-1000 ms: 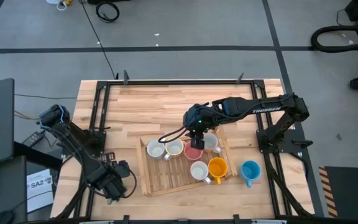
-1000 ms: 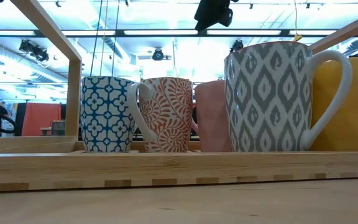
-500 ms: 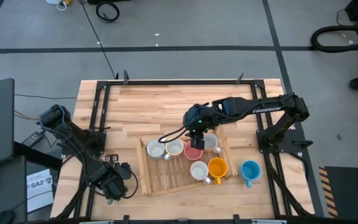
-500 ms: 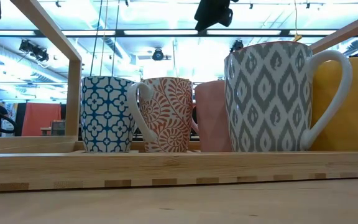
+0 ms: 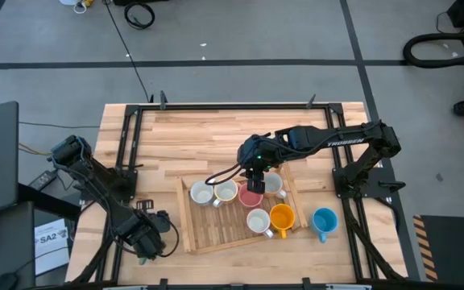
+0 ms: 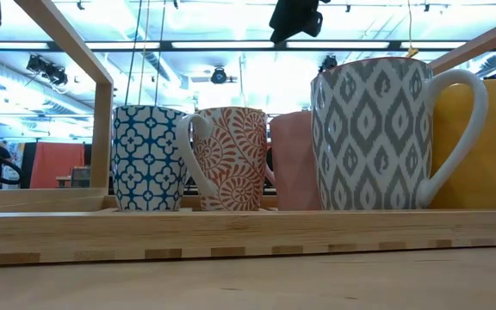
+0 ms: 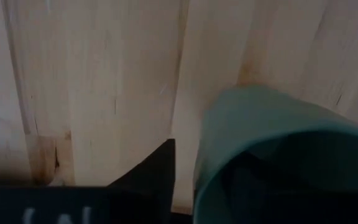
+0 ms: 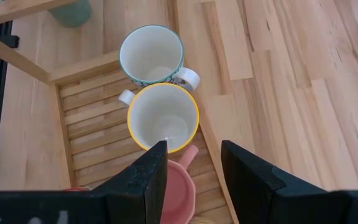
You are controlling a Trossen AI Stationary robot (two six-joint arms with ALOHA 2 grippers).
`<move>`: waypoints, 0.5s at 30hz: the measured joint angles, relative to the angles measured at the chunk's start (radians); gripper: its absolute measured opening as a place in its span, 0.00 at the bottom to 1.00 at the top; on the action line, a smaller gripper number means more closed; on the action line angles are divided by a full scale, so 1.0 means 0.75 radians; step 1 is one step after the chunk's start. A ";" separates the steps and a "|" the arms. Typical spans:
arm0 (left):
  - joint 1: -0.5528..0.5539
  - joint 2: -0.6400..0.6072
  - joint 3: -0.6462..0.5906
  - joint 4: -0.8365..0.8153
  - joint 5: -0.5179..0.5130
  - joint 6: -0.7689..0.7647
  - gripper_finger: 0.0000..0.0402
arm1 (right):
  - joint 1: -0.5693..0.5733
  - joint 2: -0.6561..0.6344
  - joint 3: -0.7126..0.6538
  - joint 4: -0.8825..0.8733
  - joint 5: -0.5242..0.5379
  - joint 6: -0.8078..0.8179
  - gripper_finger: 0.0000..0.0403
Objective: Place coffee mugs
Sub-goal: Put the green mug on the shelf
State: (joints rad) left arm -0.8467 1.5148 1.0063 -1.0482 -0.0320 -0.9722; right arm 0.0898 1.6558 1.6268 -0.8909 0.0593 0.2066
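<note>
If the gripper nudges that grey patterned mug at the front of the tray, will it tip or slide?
The grey patterned mug looks tall for its base, so a high push could tip it; a low one would probably slide it. It looks like glazed ceramic, so likely rigid, slick and breakable. The orange mug close beside it and the tray rim should limit travel.

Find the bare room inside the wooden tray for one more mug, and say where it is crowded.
Free: the tray's near left slats, bordered by its left wall, the back row and the grey-patterned mug. Crowded: the far row of four mugs, from the blue-patterned mug to the white-lined mug right of the pink one, under the right gripper, and the near right corner with the orange mug.
</note>
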 joint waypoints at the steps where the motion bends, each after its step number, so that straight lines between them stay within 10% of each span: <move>1: 0.000 0.000 0.000 0.000 0.000 0.000 0.29 | 0.000 0.000 0.000 0.000 0.000 0.000 0.39; 15: 0.000 -0.005 0.007 0.003 0.015 0.001 0.07 | 0.000 0.000 0.000 -0.001 0.000 0.000 0.39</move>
State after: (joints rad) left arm -0.8467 1.5112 1.0115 -1.0462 -0.0206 -0.9718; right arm 0.0898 1.6558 1.6268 -0.8916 0.0593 0.2066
